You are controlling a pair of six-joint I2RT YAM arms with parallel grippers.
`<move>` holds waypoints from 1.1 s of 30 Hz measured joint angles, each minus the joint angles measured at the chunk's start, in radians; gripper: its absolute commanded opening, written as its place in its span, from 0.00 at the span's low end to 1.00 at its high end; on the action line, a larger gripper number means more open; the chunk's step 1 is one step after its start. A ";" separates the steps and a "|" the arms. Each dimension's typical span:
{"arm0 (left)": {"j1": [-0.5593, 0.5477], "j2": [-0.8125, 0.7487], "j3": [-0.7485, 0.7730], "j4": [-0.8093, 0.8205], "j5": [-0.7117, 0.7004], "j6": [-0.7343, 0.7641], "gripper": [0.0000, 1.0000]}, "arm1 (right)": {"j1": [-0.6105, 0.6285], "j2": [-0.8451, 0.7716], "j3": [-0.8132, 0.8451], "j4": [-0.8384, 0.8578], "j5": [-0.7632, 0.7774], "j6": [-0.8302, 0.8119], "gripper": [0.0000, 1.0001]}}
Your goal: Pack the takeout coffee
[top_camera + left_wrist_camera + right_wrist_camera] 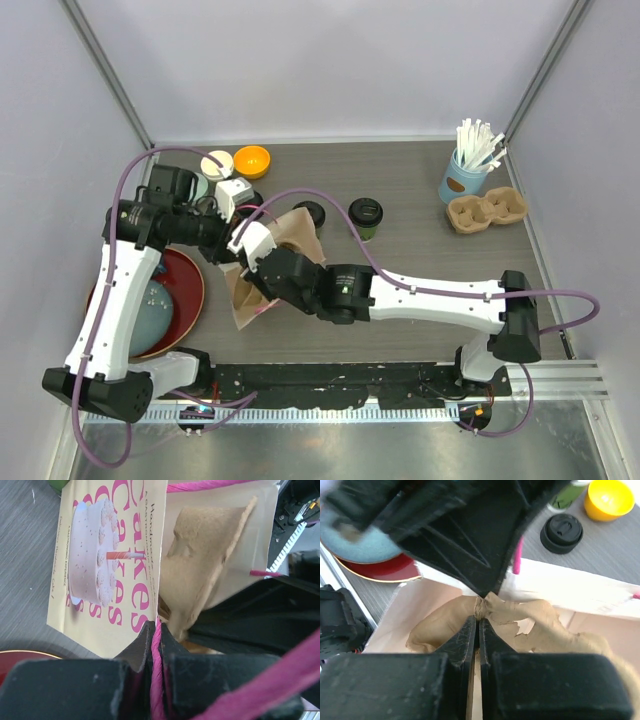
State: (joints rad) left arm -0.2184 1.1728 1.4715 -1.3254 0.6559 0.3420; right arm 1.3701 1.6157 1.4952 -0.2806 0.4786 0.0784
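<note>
A cream paper bag (285, 240) printed "Cakes" (110, 555) lies open at centre left. My left gripper (237, 240) (157, 630) is shut on its pink handle (157, 680). My right gripper (258, 268) (478, 625) reaches into the bag's mouth and is shut on the edge of a brown pulp cup carrier (540, 620) (200, 555) inside. Three dark-green coffee cups with black lids stand behind the bag: one (365, 216) in the open, the others (310, 212) (561, 532) close to the bag's far edge.
A red plate with a grey-blue bowl (160, 300) sits at the left. An orange bowl (252, 160) and white containers (232, 192) are at the back left. A light-blue cup of white straws (465, 175) and a second pulp carrier (487, 210) are at the back right.
</note>
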 measured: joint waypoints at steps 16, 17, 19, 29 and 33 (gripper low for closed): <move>-0.008 -0.008 0.034 -0.041 0.033 -0.005 0.00 | -0.076 0.020 -0.257 0.029 -0.114 0.021 0.01; -0.009 -0.008 0.033 -0.042 0.016 -0.011 0.00 | -0.076 0.019 -0.274 0.030 -0.120 0.019 0.01; -0.010 -0.008 0.022 -0.042 -0.014 -0.022 0.00 | -0.076 0.018 -0.295 0.021 -0.127 0.014 0.01; -0.010 -0.008 -0.002 -0.043 -0.034 -0.075 0.00 | -0.078 0.029 -0.299 -0.046 -0.144 0.027 0.01; -0.010 -0.008 0.000 -0.043 -0.054 -0.100 0.00 | -0.094 0.074 -0.253 -0.140 -0.164 0.089 0.01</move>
State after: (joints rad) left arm -0.2279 1.1645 1.4712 -1.3685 0.6022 0.2417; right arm 1.2758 1.6901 1.2423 -0.4206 0.3141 0.1669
